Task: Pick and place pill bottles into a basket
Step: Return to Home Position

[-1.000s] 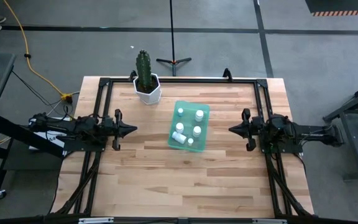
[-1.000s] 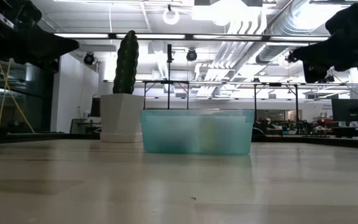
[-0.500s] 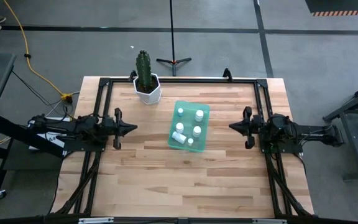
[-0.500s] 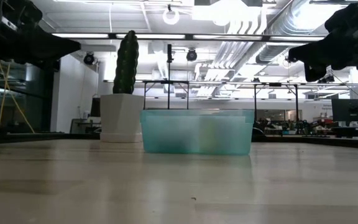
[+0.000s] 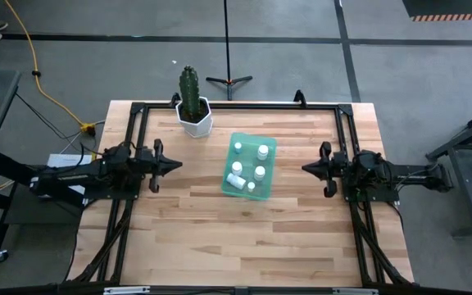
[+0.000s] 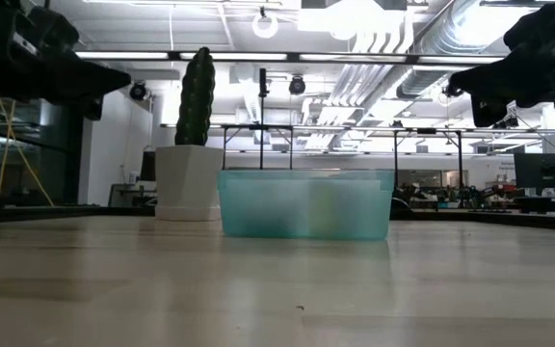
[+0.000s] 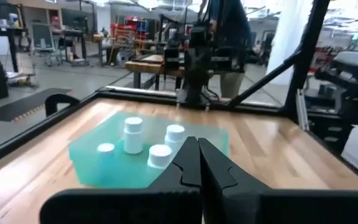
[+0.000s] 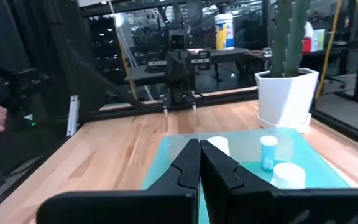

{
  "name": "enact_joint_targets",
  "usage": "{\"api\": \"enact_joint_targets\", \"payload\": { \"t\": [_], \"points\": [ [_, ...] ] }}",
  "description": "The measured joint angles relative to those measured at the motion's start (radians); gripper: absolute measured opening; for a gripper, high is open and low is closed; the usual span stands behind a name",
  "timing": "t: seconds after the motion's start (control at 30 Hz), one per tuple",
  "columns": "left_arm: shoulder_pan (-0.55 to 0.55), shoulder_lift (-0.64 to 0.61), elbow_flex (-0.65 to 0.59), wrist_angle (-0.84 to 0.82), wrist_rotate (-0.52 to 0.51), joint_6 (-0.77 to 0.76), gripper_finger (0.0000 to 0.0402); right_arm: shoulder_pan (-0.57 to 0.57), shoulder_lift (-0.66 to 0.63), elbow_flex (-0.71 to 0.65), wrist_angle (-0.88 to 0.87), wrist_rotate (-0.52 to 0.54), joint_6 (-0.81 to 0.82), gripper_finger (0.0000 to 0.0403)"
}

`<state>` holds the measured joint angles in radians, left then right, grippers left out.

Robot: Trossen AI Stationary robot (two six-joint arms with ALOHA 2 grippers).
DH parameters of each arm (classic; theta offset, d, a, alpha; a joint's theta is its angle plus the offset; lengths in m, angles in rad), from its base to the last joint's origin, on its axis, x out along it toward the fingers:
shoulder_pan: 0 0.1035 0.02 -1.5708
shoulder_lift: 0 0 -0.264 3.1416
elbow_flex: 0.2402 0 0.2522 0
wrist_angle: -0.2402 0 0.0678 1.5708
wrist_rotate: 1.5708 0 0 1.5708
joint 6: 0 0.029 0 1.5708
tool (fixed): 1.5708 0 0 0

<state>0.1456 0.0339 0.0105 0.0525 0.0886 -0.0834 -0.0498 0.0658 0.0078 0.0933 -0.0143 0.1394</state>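
The teal-green basket (image 5: pixel 250 166) stands mid-table, a little toward the far edge. Several white pill bottles (image 5: pixel 260 172) are inside it, most standing on their bases and one (image 5: pixel 235 180) lying on its side. They also show in the left wrist view (image 7: pixel 133 135) and the right wrist view (image 8: pixel 268 152). My left gripper (image 5: pixel 179 165) is shut and empty, above the table to the left of the basket. My right gripper (image 5: pixel 304 170) is shut and empty, above the table to its right.
A white hexagonal pot with a green cactus (image 5: pixel 193 105) stands at the far left, behind the basket. A black frame (image 5: pixel 236 105) runs along the table's far and side edges. Bare wood (image 5: pixel 244 233) lies between the basket and the near edge.
My left arm has drawn a little toward the far edge; its gripper stays shut.
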Motion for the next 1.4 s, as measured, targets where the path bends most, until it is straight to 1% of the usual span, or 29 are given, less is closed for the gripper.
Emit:
{"api": "enact_joint_targets", "payload": {
  "t": [0.17, 0.3, 0.4, 0.53, 0.73, 0.83, 0.93, 1.03, 1.2, 1.4],
  "points": [
    [0.007, 0.001, 0.0, -0.022, -0.009, 0.03, 0.0023, 0.0, 0.0, 0.0, -0.038, -0.049, 0.0, 0.0],
    [0.005, 0.001, 0.0, -0.032, -0.003, 0.027, 0.0031, 0.0, 0.0, 0.0, -0.06, -0.051, 0.009, 0.0],
    [0.005, 0.001, 0.0, -0.03, 0.002, 0.026, 0.0022, 0.0, -0.001, 0.0, -0.059, -0.052, 0.003, 0.0],
    [0.005, 0.001, 0.0, -0.03, 0.002, 0.008, 0.0022, 0.0, -0.002, 0.0, -0.059, -0.054, -0.015, 0.0],
    [0.005, 0.001, 0.0, -0.031, -0.013, 0.008, 0.0023, 0.0, -0.001, 0.0, -0.055, -0.101, -0.031, 0.0],
    [0.005, 0.001, 0.0, -0.033, -0.024, 0.03, 0.0024, 0.0, -0.001, 0.0, -0.056, -0.093, -0.043, 0.0],
    [0.005, 0.001, 0.0, -0.034, -0.028, 0.075, 0.0026, 0.0, -0.001, 0.0, -0.06, -0.049, -0.067, 0.0],
    [0.005, 0.001, 0.0, -0.034, -0.034, 0.083, 0.0031, 0.0, -0.001, 0.0, -0.064, -0.009, -0.064, 0.0],
    [0.005, 0.001, 0.0, -0.036, -0.036, 0.078, 0.0037, 0.0, -0.001, 0.0, -0.065, -0.004, -0.027, 0.0],
    [0.005, 0.001, 0.0, -0.044, -0.076, 0.079, 0.0039, 0.0, -0.001, 0.0, -0.07, -0.001, -0.035, 0.0]
  ]
}}
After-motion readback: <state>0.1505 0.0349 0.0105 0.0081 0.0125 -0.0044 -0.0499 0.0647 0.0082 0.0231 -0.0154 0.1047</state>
